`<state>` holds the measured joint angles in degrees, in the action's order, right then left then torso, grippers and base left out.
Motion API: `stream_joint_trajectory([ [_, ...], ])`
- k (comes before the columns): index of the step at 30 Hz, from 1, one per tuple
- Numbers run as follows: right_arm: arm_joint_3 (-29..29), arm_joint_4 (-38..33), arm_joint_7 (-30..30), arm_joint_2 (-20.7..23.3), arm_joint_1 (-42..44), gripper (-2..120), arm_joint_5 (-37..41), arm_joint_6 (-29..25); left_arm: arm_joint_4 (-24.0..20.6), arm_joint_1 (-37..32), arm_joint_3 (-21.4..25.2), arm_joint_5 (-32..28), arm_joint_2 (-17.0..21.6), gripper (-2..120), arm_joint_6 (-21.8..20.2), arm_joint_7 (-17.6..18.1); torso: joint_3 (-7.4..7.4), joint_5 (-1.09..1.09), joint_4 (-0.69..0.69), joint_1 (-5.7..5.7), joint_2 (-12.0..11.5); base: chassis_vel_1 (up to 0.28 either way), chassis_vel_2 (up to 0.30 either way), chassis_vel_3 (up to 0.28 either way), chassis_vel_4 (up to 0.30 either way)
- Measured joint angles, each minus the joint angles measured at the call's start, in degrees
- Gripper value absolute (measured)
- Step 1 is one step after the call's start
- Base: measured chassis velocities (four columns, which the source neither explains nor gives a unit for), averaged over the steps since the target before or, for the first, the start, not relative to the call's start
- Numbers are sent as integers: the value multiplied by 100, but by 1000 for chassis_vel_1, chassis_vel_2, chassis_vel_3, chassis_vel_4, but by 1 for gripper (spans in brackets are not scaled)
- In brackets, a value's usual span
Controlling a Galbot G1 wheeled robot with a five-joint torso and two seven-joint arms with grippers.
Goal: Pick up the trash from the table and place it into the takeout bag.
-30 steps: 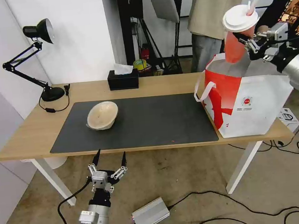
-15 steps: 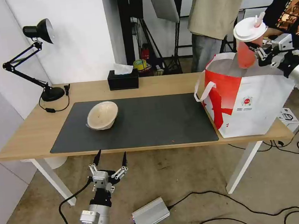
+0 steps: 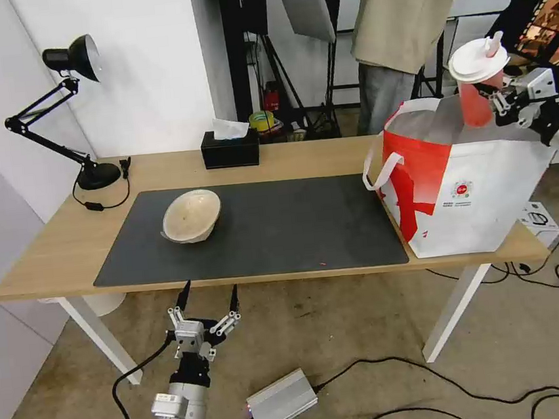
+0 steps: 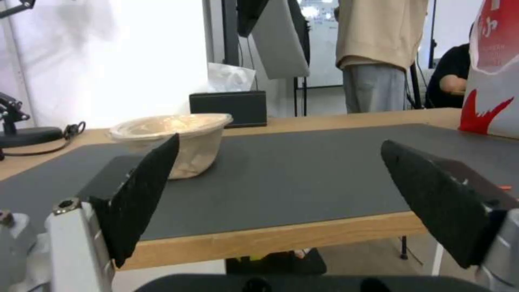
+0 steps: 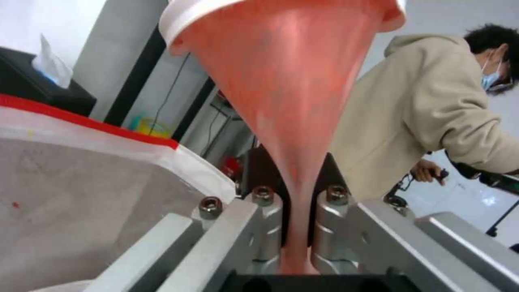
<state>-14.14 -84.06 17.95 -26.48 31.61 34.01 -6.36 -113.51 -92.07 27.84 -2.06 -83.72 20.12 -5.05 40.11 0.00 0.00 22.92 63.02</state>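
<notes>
Left gripper [image 3: 207,299]: 1. Nearest item, at 6 o'clock in the head view, below the table's front edge. Fingers spread wide, holding nothing.

Table [image 3: 53,251]: 1, light wood, carrying 1 dark mat [image 3: 282,235].

Bowl [image 3: 191,216]: 1, beige pulp, tilted on the mat, lying toward 12 o'clock from the left gripper; in the left wrist view it sits beyond the table edge behind one fingertip. The left arm is clearly the nearer one to it. No other bowl is visible on the tabletop.

Bag [image 3: 482,196]: 1, white and red, upright at the table's right end, about 3 o'clock from the bowl, mouth open upward, foil lining showing.

Right gripper [image 3: 494,102]: 1, above the bag's far right rim. Fingers pinched on the cup's body, which the right wrist view shows squeezed narrow between them.

Cup [image 3: 477,88]: 1, red, white lid and straw, long axis near upright, leaning slightly. It hangs just over the bag's mouth; the bag's hollow lies toward 6 o'clock from it, so the drop looks to be straight down.

Box [image 3: 230,148]: 1, black, tissue, far edge.

Lamp [image 3: 70,58]: 1, black, far left.
</notes>
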Motion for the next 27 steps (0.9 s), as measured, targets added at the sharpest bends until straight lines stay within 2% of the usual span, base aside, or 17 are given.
stream_joint_trajectory([
  [10,115,122,126,26,-246,3,-352,253,12,8,-37,-4,12,100,19,0,0,0,0,0,0,0,0,0,0],
  [18,169,63,459,149,-438,3,-598,852,1,-10,-63,-2,19,100,25,-3,0,0,0,0,0,0,0,0,0],
  [27,245,31,745,278,-543,3,-797,1141,-1,-30,-127,8,6,100,44,-10,0,0,0,0,1,0,0,0,0],
])
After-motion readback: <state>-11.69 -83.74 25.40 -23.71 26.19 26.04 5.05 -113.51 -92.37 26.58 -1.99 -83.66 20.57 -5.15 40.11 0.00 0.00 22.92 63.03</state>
